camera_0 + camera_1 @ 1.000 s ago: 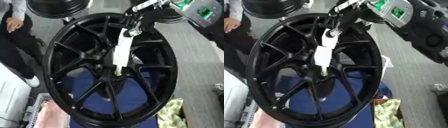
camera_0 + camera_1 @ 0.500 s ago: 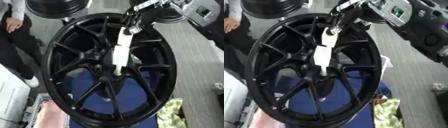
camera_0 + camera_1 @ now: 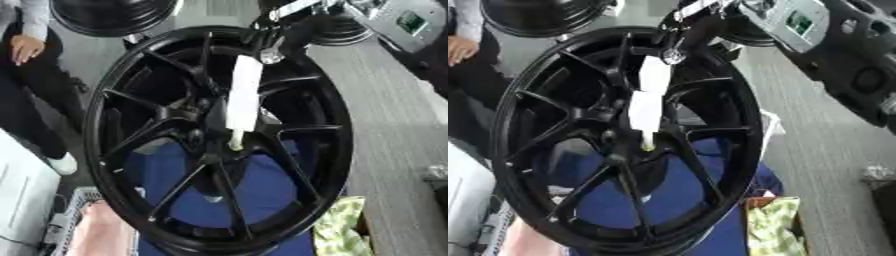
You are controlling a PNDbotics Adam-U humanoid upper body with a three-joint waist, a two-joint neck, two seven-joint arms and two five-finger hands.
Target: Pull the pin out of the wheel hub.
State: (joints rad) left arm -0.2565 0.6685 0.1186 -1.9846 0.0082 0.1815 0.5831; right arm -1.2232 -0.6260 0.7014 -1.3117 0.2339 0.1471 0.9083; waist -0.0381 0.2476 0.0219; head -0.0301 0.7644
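A large black spoked wheel hub (image 3: pixel 328 150) stands tilted and fills the middle of both views. A long white pin (image 3: pixel 243 95) runs from the wheel's upper rim down to its centre. The pin's yellowish tip (image 3: pixel 234 146) sits at the centre hole. My right hand (image 3: pixel 273 36) reaches in from the upper right and is open at the pin's upper end, over the rim's top. My black right arm (image 3: pixel 859 75) with a green board runs along the right edge. My left hand shows in neither view.
A second black wheel (image 3: pixel 114 12) lies behind at the top left. Blue cloth (image 3: pixel 262 200) shows through the spokes. A green-yellow cloth (image 3: pixel 341 227) lies at the lower right. A person (image 3: pixel 26 47) stands at the left edge. Grey flooring (image 3: pixel 394 125) spreads to the right.
My right hand has moved slightly sideways, and the pin's tip still sits at the centre hole. The wheel has turned slightly counter-clockwise.
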